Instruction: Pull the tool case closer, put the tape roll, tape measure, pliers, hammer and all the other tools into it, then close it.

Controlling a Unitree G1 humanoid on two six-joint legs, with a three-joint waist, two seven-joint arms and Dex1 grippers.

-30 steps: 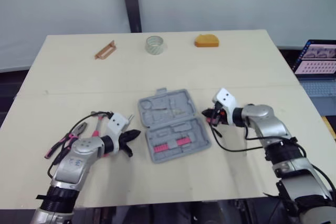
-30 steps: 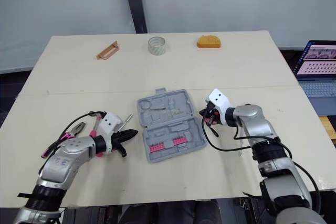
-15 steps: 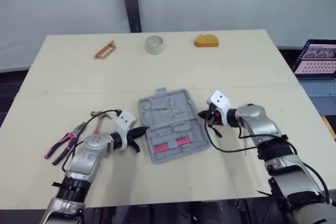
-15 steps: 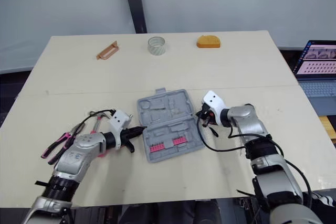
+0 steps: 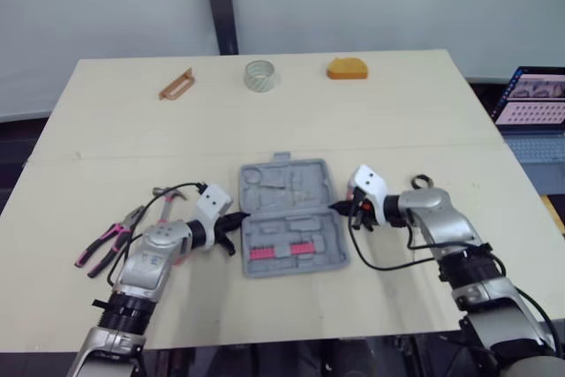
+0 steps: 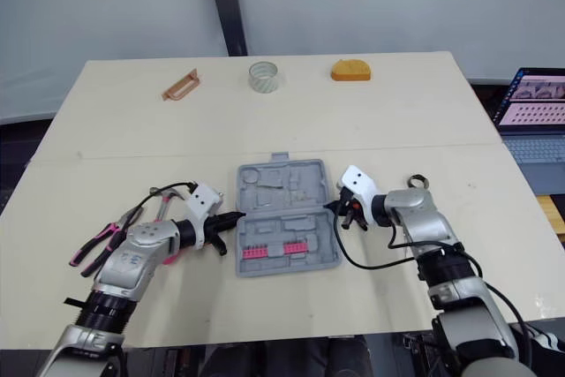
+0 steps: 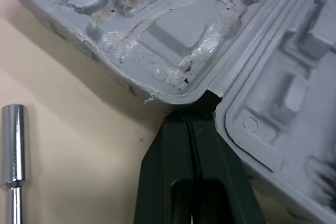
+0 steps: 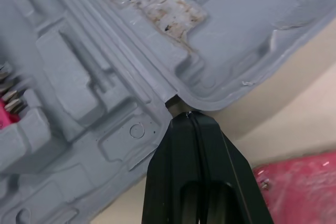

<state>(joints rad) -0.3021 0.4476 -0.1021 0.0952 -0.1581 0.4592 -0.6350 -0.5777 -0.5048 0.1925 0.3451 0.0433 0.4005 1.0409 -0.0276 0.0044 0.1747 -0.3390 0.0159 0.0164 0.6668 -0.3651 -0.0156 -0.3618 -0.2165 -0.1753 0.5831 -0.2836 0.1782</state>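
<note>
Tool case [image 5: 290, 218]: grey, open and lying flat on the near half of the bench [image 5: 424, 121], between the two arms. The lid half lies farther from the robot; the near half holds pink bit strips [image 5: 282, 251]. Left jaws: closed fully, fingertips [image 7: 176, 145] pressed together with nothing between them, their tips set into the hinge notch on the case's left edge, where the two halves meet. Right jaws: likewise closed on nothing, fingertips [image 8: 181, 140] at the matching notch on the case's right edge. In the left wrist view a chrome socket piece [image 7: 12, 145] lies on the bench near the case's lid corner, not touching it. In the right wrist view a red object [image 8: 302, 182] lies just beside the case; I cannot tell what it is. Pliers [image 5: 110, 242], pink-handled, lie on the bench out past the left arm, well apart from the case. A second pink and chrome tool [image 5: 163, 205] lies partly under the left arm; type unclear. Along the far edge, well apart from the case: a brown flat tool [image 5: 177, 84] to the left, a clear round container in the middle, an orange-yellow bread-shaped thing [image 5: 347, 69] to its right. A laptop [image 5: 530, 99] sits off the bench's right side.
</note>
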